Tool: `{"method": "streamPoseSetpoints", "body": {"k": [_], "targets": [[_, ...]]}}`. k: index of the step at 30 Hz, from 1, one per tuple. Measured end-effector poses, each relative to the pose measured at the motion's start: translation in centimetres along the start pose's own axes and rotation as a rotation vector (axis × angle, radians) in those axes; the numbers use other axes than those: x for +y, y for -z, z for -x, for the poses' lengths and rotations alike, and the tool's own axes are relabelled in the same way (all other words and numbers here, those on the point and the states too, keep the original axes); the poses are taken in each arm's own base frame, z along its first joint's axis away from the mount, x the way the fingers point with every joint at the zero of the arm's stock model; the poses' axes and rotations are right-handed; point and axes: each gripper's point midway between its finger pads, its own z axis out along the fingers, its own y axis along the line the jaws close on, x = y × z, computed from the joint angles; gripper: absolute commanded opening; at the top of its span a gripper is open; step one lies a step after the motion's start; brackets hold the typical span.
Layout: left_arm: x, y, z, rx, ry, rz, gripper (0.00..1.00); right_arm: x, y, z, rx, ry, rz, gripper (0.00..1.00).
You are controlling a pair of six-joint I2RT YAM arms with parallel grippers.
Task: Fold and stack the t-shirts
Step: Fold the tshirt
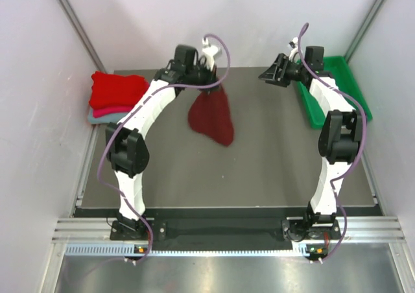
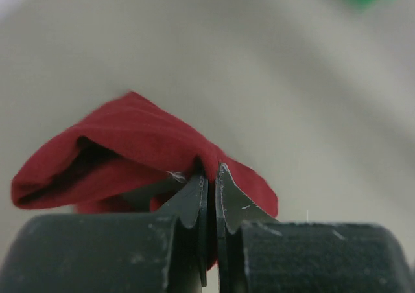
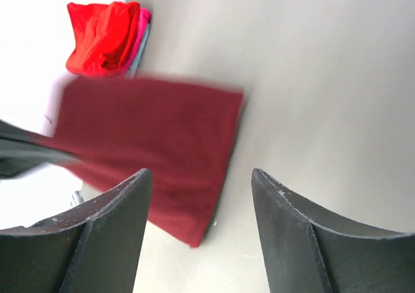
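The dark maroon t-shirt [image 1: 213, 117] hangs from my left gripper [image 1: 211, 85], its lower end resting on the dark table. In the left wrist view my left gripper [image 2: 211, 173] is shut on a fold of the maroon t-shirt [image 2: 136, 144]. My right gripper [image 1: 267, 74] is open and empty, held above the table to the right of the shirt. In the right wrist view the maroon t-shirt [image 3: 155, 144] hangs beyond my open right gripper [image 3: 201, 176]. A folded stack sits at the far left: bright red t-shirt [image 1: 115, 89] on pink [image 1: 107, 112] on grey-blue [image 1: 104, 118].
A green plastic tray [image 1: 314, 108] lies at the right side of the table, partly under my right arm. White walls close in the table at the left, back and right. The folded stack also shows in the right wrist view [image 3: 104, 37].
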Motion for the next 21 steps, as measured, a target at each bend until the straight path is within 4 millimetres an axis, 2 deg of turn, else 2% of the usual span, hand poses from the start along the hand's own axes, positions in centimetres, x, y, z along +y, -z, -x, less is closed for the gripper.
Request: {"method": "streamPoseSetpoints", "body": {"k": [3,5,7,9,12,18,21], "targets": [[0.3,-0.8,-7.9,0.212,0.09,0.002,0.0,0.0,0.0,-0.2,0.004,-0.007,-0.001,0.64],[0.4,-1.0,-10.9,0.295,0.126,0.002,0.0,-0.1,0.0,-0.2,0.005,-0.009,-0.001,0.64],[0.7,-1.4,-12.2,0.334,0.144,0.007,0.0,0.0,0.0,-0.2,0.004,-0.012,-0.001,0.64],[1.3,-2.2,-12.1,0.343,0.15,0.011,0.0,0.0,0.0,-0.2,0.004,-0.015,-0.001,0.64],[2.9,-4.1,-10.6,0.308,0.134,0.021,0.0,0.0,0.0,-0.2,0.004,-0.016,-0.001,0.64],[7.7,-7.3,-8.0,0.193,0.078,0.08,0.0,-0.3,0.2,0.0,-0.001,-0.017,-0.006,0.64],[9.8,-7.8,-4.9,0.093,0.017,0.108,0.0,-0.7,0.5,0.2,-0.007,-0.019,-0.012,0.64]]}}
